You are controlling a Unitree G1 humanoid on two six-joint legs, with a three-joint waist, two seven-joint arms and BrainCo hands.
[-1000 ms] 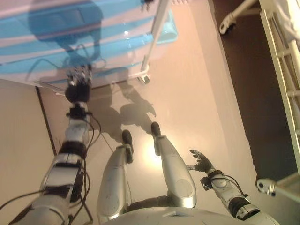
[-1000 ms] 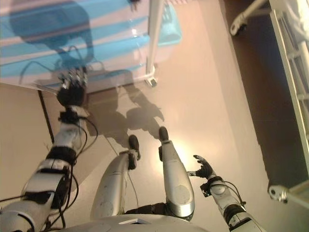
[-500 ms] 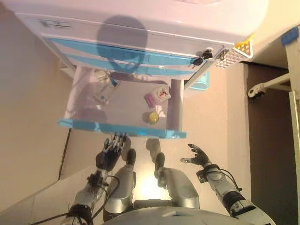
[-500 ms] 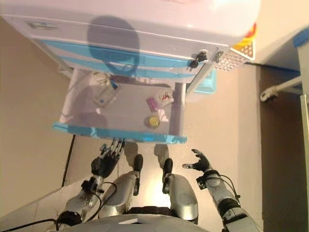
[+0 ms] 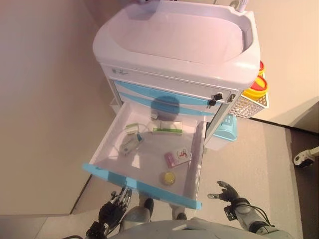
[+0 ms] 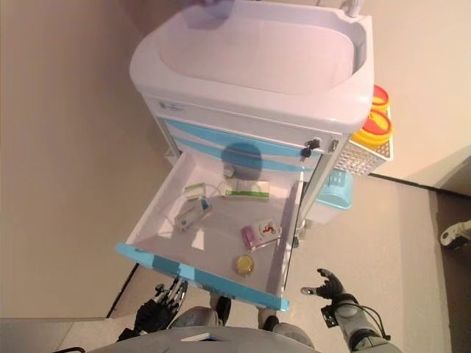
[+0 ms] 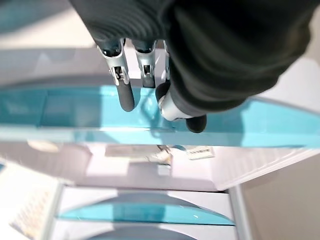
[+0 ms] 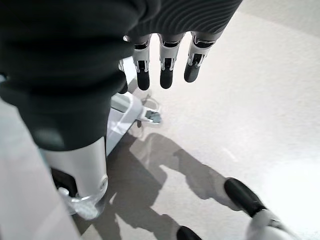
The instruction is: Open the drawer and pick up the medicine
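Observation:
The white cart's point(image 5: 174, 35) lowest drawer point(image 5: 139, 186) with a blue front stands pulled out. In it lie a pink and white medicine box point(image 5: 177, 157), a round yellow container point(image 5: 168, 178), a long white and green box point(image 5: 167, 130) and a few small packets point(image 5: 130, 144). My left hand point(image 5: 114, 211) is at the drawer's blue front, fingers straight; in the left wrist view its fingers point(image 7: 125, 95) point at the blue front point(image 7: 65, 107). My right hand point(image 5: 227, 191) hangs open and empty to the right of the drawer, over the floor.
A white wire basket point(image 5: 249, 104) with yellow and red containers point(image 5: 256, 87) hangs on the cart's right side. A light blue bin point(image 5: 227, 129) stands below it. A wall runs close along the left. A caster point(image 5: 303, 158) of other furniture shows at the far right.
The drawer, shut one second ago, is now pulled out. My left hand is still at its front. The camera has tilted up, showing the whole cart.

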